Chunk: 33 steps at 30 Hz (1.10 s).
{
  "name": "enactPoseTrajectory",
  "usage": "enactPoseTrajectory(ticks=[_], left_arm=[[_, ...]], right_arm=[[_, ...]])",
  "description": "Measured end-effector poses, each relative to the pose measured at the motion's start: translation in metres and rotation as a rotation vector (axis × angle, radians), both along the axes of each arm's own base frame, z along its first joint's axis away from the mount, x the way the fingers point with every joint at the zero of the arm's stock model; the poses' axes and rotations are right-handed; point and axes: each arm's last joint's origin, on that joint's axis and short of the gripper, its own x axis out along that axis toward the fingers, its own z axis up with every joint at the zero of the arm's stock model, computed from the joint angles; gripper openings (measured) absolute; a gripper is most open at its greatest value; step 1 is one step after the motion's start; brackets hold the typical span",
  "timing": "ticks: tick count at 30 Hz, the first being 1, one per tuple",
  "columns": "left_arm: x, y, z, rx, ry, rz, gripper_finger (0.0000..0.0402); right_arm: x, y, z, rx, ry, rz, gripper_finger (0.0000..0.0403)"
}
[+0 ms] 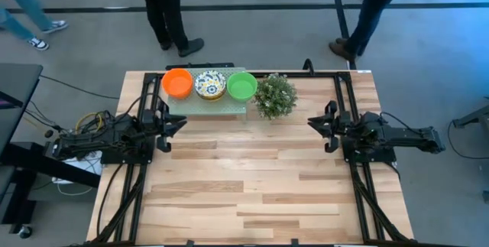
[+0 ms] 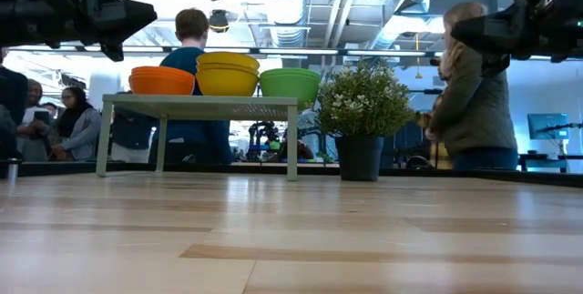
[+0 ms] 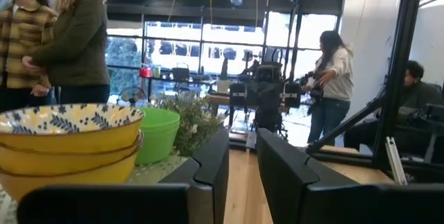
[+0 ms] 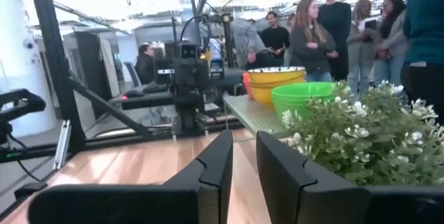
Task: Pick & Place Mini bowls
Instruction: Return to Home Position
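Three stacks of mini bowls stand on a small pale stand [image 1: 221, 103] at the table's far edge: red-orange [image 1: 177, 83], cream floral with yellow outsides [image 1: 210, 84], bright green [image 1: 241, 86]. In the low view they show as orange [image 2: 162, 80], yellow [image 2: 228, 74] and green [image 2: 291, 86]. My left gripper [image 1: 182, 123] hovers near the stand's near left corner, fingers a narrow gap apart, holding nothing. My right gripper [image 1: 312, 121] hovers right of the plant, likewise a narrow gap apart and holding nothing.
A small bushy potted plant [image 1: 274, 95] stands right of the stand at the far edge. Bare wood [image 1: 252, 178] stretches between both arms and toward the near edge. Several people stand beyond the far edge.
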Motion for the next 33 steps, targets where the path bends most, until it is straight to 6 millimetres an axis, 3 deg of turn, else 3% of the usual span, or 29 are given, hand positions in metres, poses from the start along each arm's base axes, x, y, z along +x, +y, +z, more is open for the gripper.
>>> enactPoseTrajectory(ticks=[18, 33], left_arm=[[0.010, 0.000, -0.019, -0.024, 0.214, -0.030, 0.0076], [0.011, 0.000, -0.019, -0.037, 0.214, -0.031, 0.0076]], right_arm=[[0.001, 0.000, -0.005, 0.003, 0.047, 0.000, 0.0061], [0.001, 0.000, -0.005, 0.003, 0.048, 0.000, 0.0061]])
